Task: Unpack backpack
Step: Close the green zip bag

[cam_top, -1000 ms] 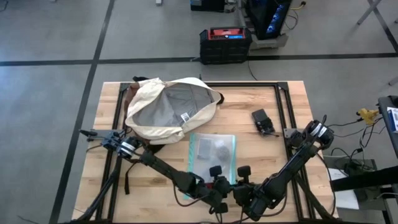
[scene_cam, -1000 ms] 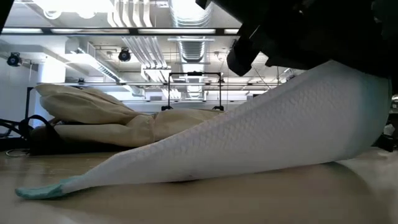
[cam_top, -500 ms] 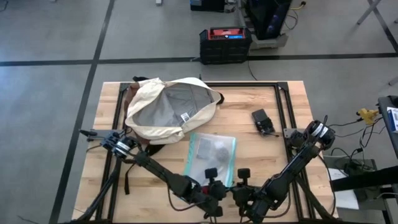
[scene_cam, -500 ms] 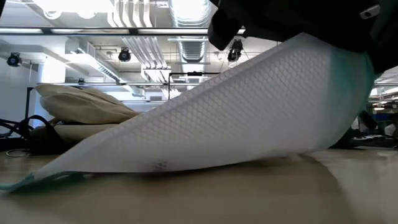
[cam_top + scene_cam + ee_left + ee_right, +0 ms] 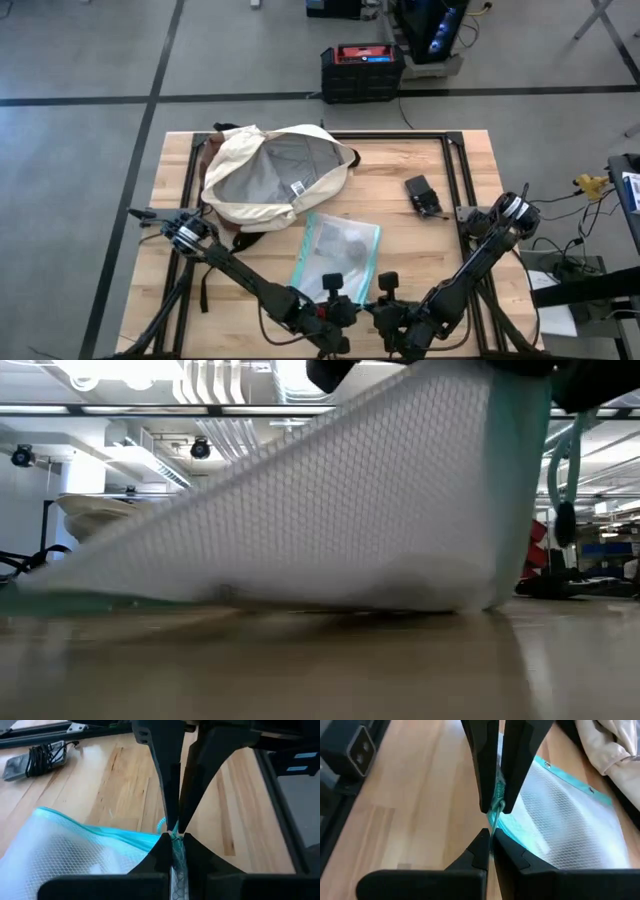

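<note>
Pinching the pouch [image 5: 338, 252] edge, the left claw [image 5: 175, 832] and right claw [image 5: 493, 817] lift it so it can move. The backpack [image 5: 270, 175] lies open, upper left on the bench [image 5: 420, 250].

Both arms reach low toward the table's near edge, left gripper [image 5: 332, 301] and right gripper [image 5: 385, 302] looking pinched shut.

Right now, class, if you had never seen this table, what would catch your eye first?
The clear teal-edged pouch at the table's near middle, its near edge lifted, with both the left gripper and the right gripper shut on its teal edge. Behind it, toward the far left, the cream backpack lies gaping open, showing grey lining.
</note>
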Robot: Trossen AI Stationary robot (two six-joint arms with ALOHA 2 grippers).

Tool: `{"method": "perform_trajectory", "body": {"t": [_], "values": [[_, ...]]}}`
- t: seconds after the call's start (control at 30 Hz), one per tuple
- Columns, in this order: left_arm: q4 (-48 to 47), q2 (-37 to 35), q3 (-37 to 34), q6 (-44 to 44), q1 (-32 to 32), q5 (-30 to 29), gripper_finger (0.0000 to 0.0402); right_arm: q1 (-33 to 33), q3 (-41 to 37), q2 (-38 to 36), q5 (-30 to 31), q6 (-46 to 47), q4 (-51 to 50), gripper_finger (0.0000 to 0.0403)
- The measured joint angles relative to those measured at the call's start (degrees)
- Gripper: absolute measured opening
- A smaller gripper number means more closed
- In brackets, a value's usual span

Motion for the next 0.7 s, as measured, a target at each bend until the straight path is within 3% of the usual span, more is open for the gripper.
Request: {"method": "perform_trajectory", "body": {"t": [0.13, 0.3, 0.5, 0.7], "values": [[-0.82, 0.03, 0.0, -0.38, 0.19, 3.07, 0.0026, 0.05, 0.08, 0.19, -0.23, -0.64, -0.15, 0.0], [-3.89, 0.03, 0.0, -2.03, -0.14, 4.15, 0.0102, 0.44, -0.42, 0.56, -2.44, -0.17, -1.37, 0.0], [-4.68, 0.4, -0.04, -4.9, 0.1, 4.74, 0.0175, 0.12, -0.4, 0.32, -0.86, -0.34, -0.82, 0.0], [-1.49, 0.48, -0.51, -4.09, 0.16, 3.29, 0.0205, 0.15, -0.4, 0.32, -0.33, -0.48, -0.41, 0.0]]}}
